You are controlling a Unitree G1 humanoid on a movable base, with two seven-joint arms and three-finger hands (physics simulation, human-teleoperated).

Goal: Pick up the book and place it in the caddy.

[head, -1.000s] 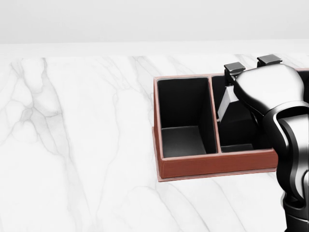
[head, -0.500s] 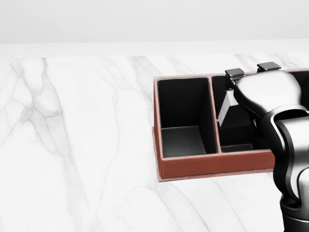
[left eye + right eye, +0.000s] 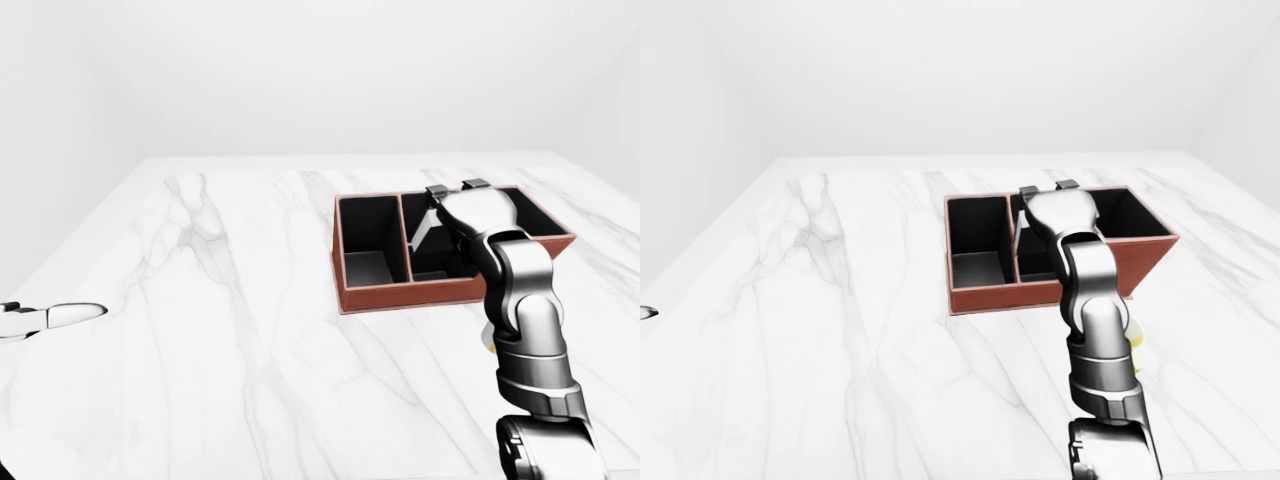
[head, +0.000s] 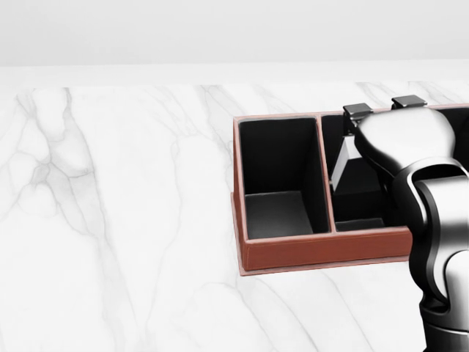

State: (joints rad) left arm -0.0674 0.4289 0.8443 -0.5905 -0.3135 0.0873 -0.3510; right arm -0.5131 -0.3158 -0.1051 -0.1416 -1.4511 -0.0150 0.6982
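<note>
At the far left edge of the left-eye view the left hand (image 3: pixel 55 316) shows only as a pale fingertip and a bit of dark joint lying low over the white marble tabletop (image 3: pixel 230 330), well apart from everything else; too little of it is visible to tell whether its fingers are spread or closed.

Moving right across bare veined marble, the caddy (image 4: pixel 315 253) comes next: a reddish-brown box with a black lining, split by an inner wall into compartments. Its left compartment (image 4: pixel 282 183) holds nothing visible.

In the compartment just to the right of the divider, a thin pale slab leans at a tilt, its upper end up by the fingers and its lower end down inside the box (this appears to be the book (image 4: pixel 341 165), seen edge-on, though little of it shows).

The right hand (image 4: pixel 381 117) reaches over that compartment from the lower right, its glossy dark forearm covering the caddy's right part. Two dark fingertips (image 4: pixel 357 111) stick up above the rim at the top. Whether the fingers actually clamp the slab is hidden behind the hand's own shell, so I cannot tell.

A small yellow patch (image 3: pixel 1133 341) peeks out on the tabletop beside the right forearm in the right-eye view.
</note>
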